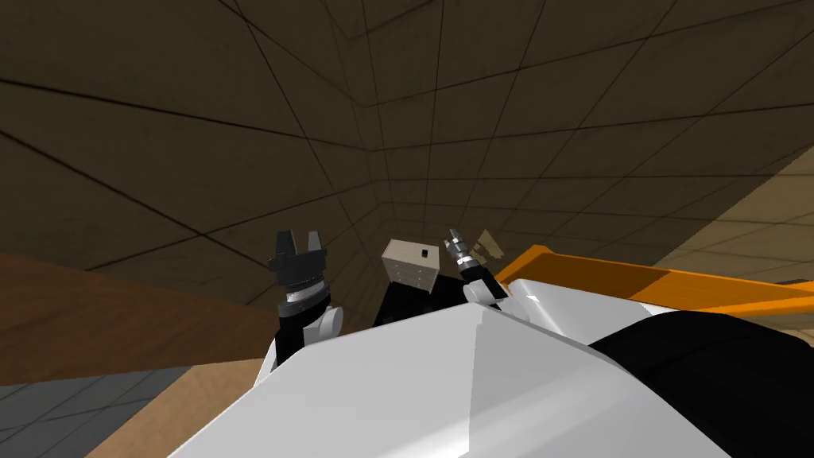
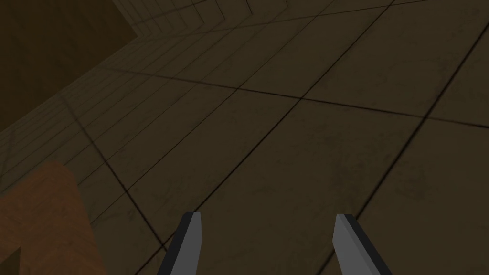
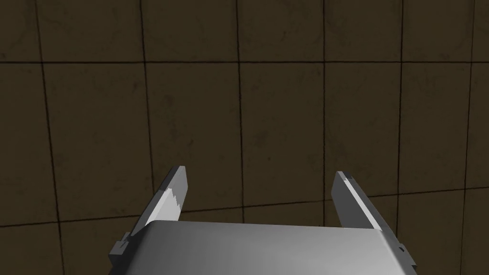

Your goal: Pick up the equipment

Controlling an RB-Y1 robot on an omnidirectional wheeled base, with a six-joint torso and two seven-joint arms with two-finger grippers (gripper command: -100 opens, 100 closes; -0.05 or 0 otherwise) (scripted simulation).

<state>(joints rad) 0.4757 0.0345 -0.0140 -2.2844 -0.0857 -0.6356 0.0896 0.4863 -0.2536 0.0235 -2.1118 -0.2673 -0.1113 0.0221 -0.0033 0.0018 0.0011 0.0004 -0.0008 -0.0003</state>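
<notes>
A small beige chest of drawers (image 1: 411, 266) stands low in the middle of the head view, with a small dark object (image 1: 426, 253) on its top. My left gripper (image 1: 299, 236) is raised to the left of the chest, open, with nothing between its fingers (image 2: 191, 234). My right gripper (image 1: 455, 234) points up just right of the chest. In the right wrist view my right gripper (image 3: 259, 171) is open and empty, facing a dark tiled surface (image 3: 281, 114).
Dark brown tiled walls (image 1: 413, 103) splay around the scene. An orange bar (image 1: 636, 278) runs to the right beside my right arm. A brown wooden surface (image 1: 103, 318) lies at the left, and a rounded brown wooden edge (image 2: 43, 219) shows near the left fingers.
</notes>
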